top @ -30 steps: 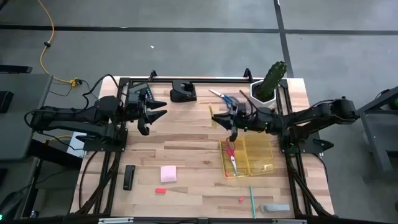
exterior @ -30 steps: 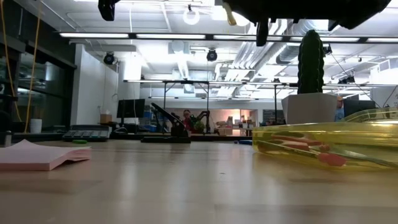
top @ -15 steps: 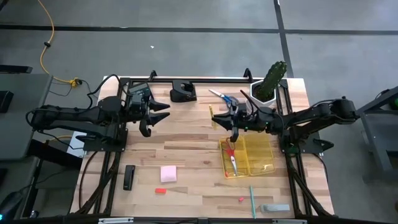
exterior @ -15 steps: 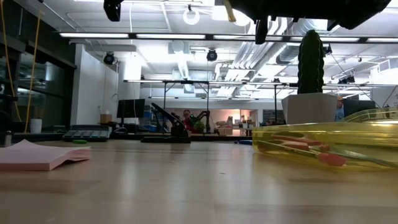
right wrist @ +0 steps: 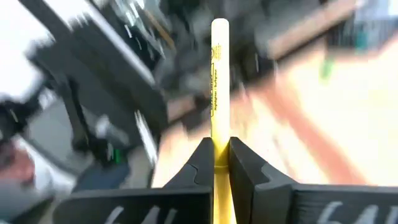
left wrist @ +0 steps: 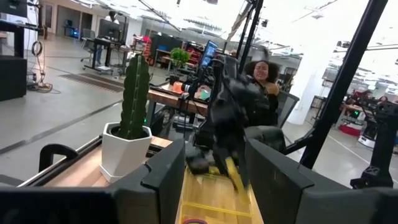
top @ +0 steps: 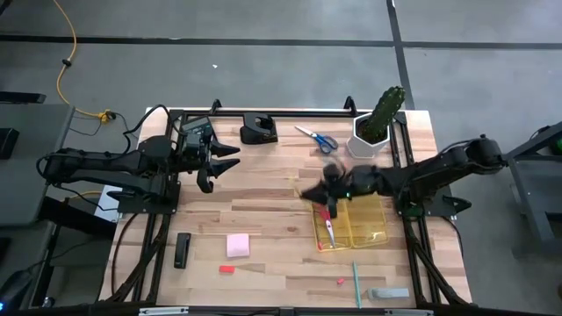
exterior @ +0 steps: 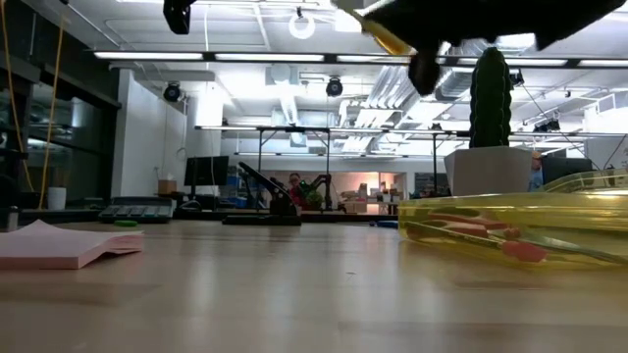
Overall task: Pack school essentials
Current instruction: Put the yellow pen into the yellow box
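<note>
- Right tool [top: 323, 195] is clenched on a yellow pen [right wrist: 218, 93] and hangs above the far left corner of the yellow tray [top: 369, 230].
- Left tool [top: 219, 159] has its fingers spread and hovers over the far left part of the table [top: 272, 197].
- Red-handled scissors [top: 327, 221] lie in the tray.
- Blue-handled scissors [top: 316, 138] lie near the cactus [top: 383, 112].
- Pink sticky pad [top: 238, 246] lies near the front of the table.

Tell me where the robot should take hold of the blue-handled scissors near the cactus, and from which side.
The blue-handled scissors lie flat on the table, apart from the cactus pot, blades toward the black holder. Probably best to come straight down from above and close the fingers across the narrow part where blades meet handles; the loops look too wide to pinch. The left gripper hangs open nearby; the right gripper holds a yellow pen.
</note>
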